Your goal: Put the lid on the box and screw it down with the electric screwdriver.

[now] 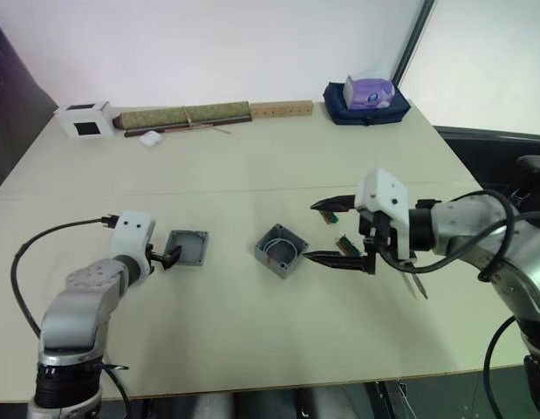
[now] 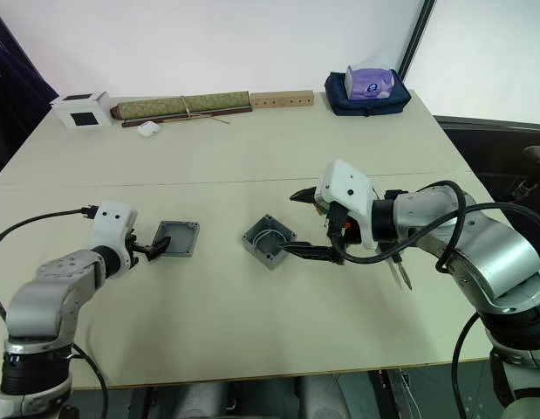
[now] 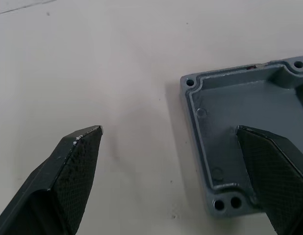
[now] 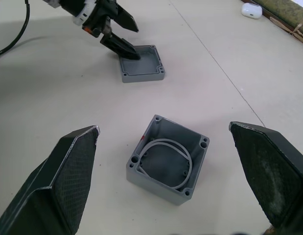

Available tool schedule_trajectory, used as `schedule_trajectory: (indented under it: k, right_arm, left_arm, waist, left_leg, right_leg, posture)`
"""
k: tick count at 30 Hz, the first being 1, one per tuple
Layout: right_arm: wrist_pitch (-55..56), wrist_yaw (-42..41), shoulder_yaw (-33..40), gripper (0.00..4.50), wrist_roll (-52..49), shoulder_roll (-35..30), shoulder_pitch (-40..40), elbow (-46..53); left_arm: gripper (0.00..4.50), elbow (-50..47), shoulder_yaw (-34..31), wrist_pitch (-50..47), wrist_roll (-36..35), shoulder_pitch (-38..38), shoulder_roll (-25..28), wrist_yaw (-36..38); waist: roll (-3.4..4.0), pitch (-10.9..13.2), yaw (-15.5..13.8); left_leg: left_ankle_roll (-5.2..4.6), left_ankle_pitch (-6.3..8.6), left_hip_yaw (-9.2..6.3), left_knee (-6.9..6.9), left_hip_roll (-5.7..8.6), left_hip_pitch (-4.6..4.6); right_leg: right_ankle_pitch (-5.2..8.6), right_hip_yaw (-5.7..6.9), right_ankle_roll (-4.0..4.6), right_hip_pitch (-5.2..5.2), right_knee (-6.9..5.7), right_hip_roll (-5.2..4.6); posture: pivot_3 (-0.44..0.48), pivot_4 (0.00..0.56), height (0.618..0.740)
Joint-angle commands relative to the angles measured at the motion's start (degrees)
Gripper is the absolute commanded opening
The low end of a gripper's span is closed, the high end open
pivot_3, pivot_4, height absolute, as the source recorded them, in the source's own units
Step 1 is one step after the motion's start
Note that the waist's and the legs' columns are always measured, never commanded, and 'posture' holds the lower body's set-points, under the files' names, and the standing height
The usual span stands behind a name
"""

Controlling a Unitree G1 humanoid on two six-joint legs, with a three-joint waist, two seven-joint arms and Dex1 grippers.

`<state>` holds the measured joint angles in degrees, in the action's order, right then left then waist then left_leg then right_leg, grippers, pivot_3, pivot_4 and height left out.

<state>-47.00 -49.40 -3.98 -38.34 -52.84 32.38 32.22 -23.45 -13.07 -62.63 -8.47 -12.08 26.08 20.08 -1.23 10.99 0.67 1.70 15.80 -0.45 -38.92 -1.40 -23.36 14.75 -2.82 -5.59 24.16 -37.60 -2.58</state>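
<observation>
The lid [image 1: 187, 247] lies flat on the table with its hollow inner face up. My left gripper [image 1: 169, 256] is open at the lid's left edge: one finger [image 3: 273, 166] hangs over the lid [image 3: 239, 107], the other over bare table. The box [image 1: 281, 250] stands open-topped in the middle, with a pale wire loop inside [image 4: 168, 164]. My right gripper [image 1: 311, 231] is open just right of the box, fingers spread wide, holding nothing. The electric screwdriver is out of view.
Small green circuit-board pieces [image 1: 344, 243] lie under my right gripper. Along the far edge are a white box with a black square [image 1: 85, 120], a long green roll [image 1: 184, 116], a wooden block [image 1: 281, 109] and a blue bag [image 1: 367, 98]. A small white case [image 1: 149, 138] lies nearby.
</observation>
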Motion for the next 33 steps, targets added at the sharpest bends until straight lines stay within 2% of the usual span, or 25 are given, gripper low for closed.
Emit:
schedule_trajectory:
  k: [1, 2, 8, 9, 10, 12, 17, 21, 27, 31, 33]
  right_arm:
    - [0.2, 0.0, 2.0, 4.5, 0.3, -0.4, 0.3, 1.3]
    - [0.1, 0.0, 2.2, 4.5, 0.2, -0.5, 0.2, 1.4]
    - [-0.5, 0.1, 3.4, 4.5, -0.2, -1.1, -1.1, 2.4]
    - [-0.6, 0.1, 3.6, 4.5, -0.3, -1.2, -1.3, 2.5]
    - [-0.8, 0.2, 3.8, 4.5, -0.5, -1.2, -1.6, 2.7]
    - [-1.2, 0.3, 4.1, 4.5, -0.7, -1.1, -1.9, 2.8]
    - [-2.6, 1.3, 4.5, 4.5, -1.1, -0.3, -2.6, 2.9]
    - [-14.3, 14.1, 10.1, 4.5, -12.5, 11.7, -0.5, -2.1]
    - [-26.5, 29.8, 15.8, 4.5, -24.0, 24.2, 4.1, -7.9]
    - [-28.9, 41.4, 19.4, 4.5, -32.0, 32.7, 6.6, -12.0]
    - [-29.2, 45.9, 20.1, 4.5, -35.1, 34.8, 7.2, -13.1]
  left_arm:
    - [3.99, 2.1, -1.1, 0.9, -1.3, 0.7, -1.1, -0.6]
    - [3.83, 2.3, -1.4, 0.7, -1.9, 0.6, -1.4, -0.5]
    - [1.3, 1.0, -2.6, -2.7, -4.8, -0.4, -1.5, -1.2]
    - [1.06, 0.6, -2.8, -3.2, -5.1, -0.5, -1.5, -1.5]
    - [0.5, 0.3, -3.2, -3.9, -5.4, -0.9, -1.5, -1.8]
    - [0.02, -0.2, -3.8, -4.9, -5.8, -1.5, -1.5, -2.3]
    - [0.02, -0.9, -5.1, -5.6, -7.3, -4.6, -1.6, -3.3]
    - [0.02, -3.4, -5.8, 10.7, -14.3, -15.3, -8.2, 1.1]
    - [0.02, -0.1, -0.8, 18.0, -16.6, -18.7, -12.1, 2.9]
    - [0.02, 2.3, 3.2, 21.7, -16.5, -19.6, -13.1, 4.2]
    - [0.02, 2.4, 4.6, 22.6, -16.9, -19.3, -13.1, 5.0]
  waist:
    - [0.01, 0.0, 0.0]
    - [0.02, 0.0, 0.0]
    - [0.02, 0.0, 0.1]
    - [0.02, 0.0, 0.1]
    - [0.02, 0.0, 0.2]
    - [0.02, 0.0, 0.2]
    - [0.01, 0.0, 0.1]
    - [-0.21, 0.0, -0.6]
    - [0.0, -0.1, -0.2]
    - [0.01, -0.1, 0.3]
    - [0.02, -0.1, 0.3]
  left_leg:
    - [0.0, 0.0, 0.0, 0.0, 0.0, 0.0]
    - [0.0, 0.0, 0.0, 0.0, 0.0, 0.0]
    - [0.0, 0.0, -0.01, 0.0, -0.01, 0.02]
    - [0.0, 0.0, -0.01, 0.0, -0.01, 0.02]
    - [0.0, 0.0, -0.01, 0.0, -0.02, 0.03]
    - [0.0, 0.0, -0.01, 0.01, -0.02, 0.03]
    - [0.0, 0.0, -0.02, 0.0, -0.01, 0.01]
    - [0.02, -0.01, -0.12, -0.04, -0.01, -0.07]
    - [0.05, -0.03, 0.15, -0.06, 0.09, -0.04]
    - [0.05, -0.02, 0.06, -0.02, 0.04, -0.08]
    - [0.05, -0.02, 0.04, 0.0, 0.02, -0.08]
  right_leg:
    - [0.0, 0.0, 0.0, 0.0, 0.0, 0.0]
    - [0.0, 0.0, 0.0, 0.0, 0.0, 0.01]
    - [0.0, 0.0, 0.0, -0.01, 0.0, 0.02]
    - [0.0, 0.0, 0.0, -0.01, 0.0, 0.03]
    - [0.0, 0.0, 0.0, -0.01, 0.0, 0.04]
    - [0.0, 0.0, 0.0, -0.01, -0.01, 0.04]
    - [0.0, 0.01, 0.0, -0.01, 0.0, 0.04]
    - [-0.01, 0.08, 0.01, -0.02, 0.0, 0.04]
    - [-0.12, -0.15, 0.0, -0.03, 0.13, -0.1]
    - [-0.14, -0.1, -0.03, 0.03, 0.1, 0.05]
    - [-0.14, -0.1, -0.03, 0.04, 0.09, 0.09]
  posture:
    - [0.0, 0.15, 0.74]
    - [0.0, 0.15, 0.74]
    - [0.0, 0.15, 0.74]
    - [0.0, 0.15, 0.74]
    - [0.0, 0.15, 0.74]
    - [0.0, 0.15, 0.74]
    - [0.0, 0.15, 0.74]
    - [0.0, 0.15, 0.74]
    - [0.0, 0.15, 0.74]
    - [0.0, 0.15, 0.74]
    - [0.0, 0.15, 0.74]
